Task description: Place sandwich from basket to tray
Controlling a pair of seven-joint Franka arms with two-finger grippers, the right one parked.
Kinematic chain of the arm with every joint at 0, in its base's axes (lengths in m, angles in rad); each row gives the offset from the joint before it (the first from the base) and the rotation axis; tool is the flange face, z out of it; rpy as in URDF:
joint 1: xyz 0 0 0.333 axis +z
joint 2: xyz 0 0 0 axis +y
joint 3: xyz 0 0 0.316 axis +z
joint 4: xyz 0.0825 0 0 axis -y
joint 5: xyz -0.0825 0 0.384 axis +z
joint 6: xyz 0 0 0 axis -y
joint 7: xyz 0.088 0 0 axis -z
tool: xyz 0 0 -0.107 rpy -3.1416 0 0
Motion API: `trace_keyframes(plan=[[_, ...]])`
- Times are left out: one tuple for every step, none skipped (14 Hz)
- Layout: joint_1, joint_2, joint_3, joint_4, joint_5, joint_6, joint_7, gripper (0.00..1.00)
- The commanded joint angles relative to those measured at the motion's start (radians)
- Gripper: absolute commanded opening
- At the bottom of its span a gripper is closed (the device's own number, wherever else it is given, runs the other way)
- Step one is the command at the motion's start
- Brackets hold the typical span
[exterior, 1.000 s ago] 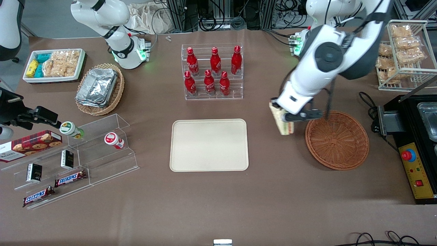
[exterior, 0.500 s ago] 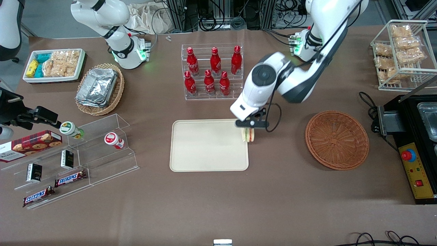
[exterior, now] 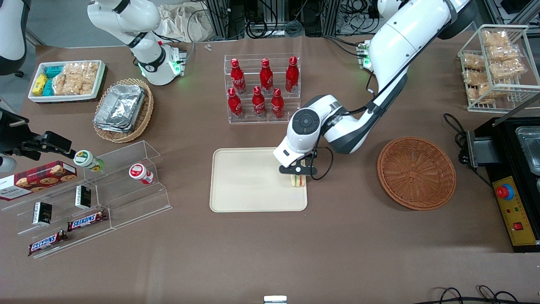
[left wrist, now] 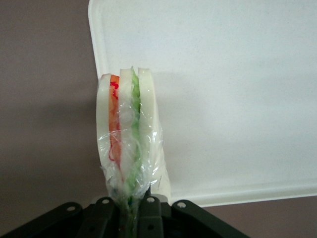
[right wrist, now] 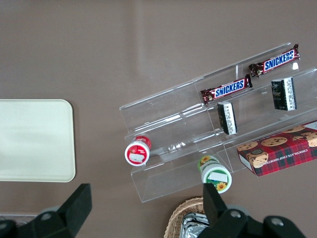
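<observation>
The sandwich (exterior: 298,180) is a plastic-wrapped wedge of pale bread with orange-red and green layers (left wrist: 126,139). My gripper (exterior: 297,174) is shut on it and holds it low over the cream tray (exterior: 249,181), at the tray's edge nearest the basket. Whether the wedge touches the tray surface (left wrist: 237,99) I cannot tell. The reddish-brown wicker basket (exterior: 416,172) stands apart, toward the working arm's end of the table, with nothing in it.
A clear rack of red bottles (exterior: 262,88) stands farther from the front camera than the tray. Toward the parked arm's end are acrylic shelves with snacks (exterior: 84,198), a tan basket of foil containers (exterior: 122,107) and a white bin (exterior: 66,80). A black machine (exterior: 512,177) sits beside the basket.
My gripper carried the sandwich from beside the basket over to the tray's edge, then lowered it toward the tray and a little nearer the front camera.
</observation>
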Motion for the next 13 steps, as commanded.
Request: trace_keyframes(plan=[[-0.018, 0.021, 0.006, 0.027, 0.045, 0.035, -0.035, 0.65], [-0.018, 0.029, 0.006, 0.027, 0.05, 0.038, -0.039, 1.0], [-0.017, 0.028, 0.006, 0.027, 0.062, 0.038, -0.038, 1.0], [-0.017, 0.025, 0.006, 0.027, 0.067, 0.038, -0.042, 1.0], [-0.009, 0.021, 0.006, 0.026, 0.065, 0.036, -0.042, 1.0], [-0.008, 0.009, 0.006, 0.024, 0.058, 0.03, -0.044, 1.0], [-0.006, -0.014, 0.006, 0.025, 0.053, 0.026, -0.044, 1.0], [-0.003, -0.053, 0.007, 0.024, 0.048, 0.0, -0.044, 1.0], [-0.003, -0.099, 0.016, 0.03, 0.006, -0.072, -0.039, 1.0], [-0.005, -0.148, 0.039, 0.056, -0.048, -0.155, -0.029, 1.0], [-0.005, -0.197, 0.061, 0.088, -0.077, -0.256, -0.02, 1.0], [-0.005, -0.23, 0.072, 0.132, -0.08, -0.352, 0.018, 1.0], [-0.005, -0.245, 0.088, 0.192, -0.093, -0.446, 0.075, 1.0]])
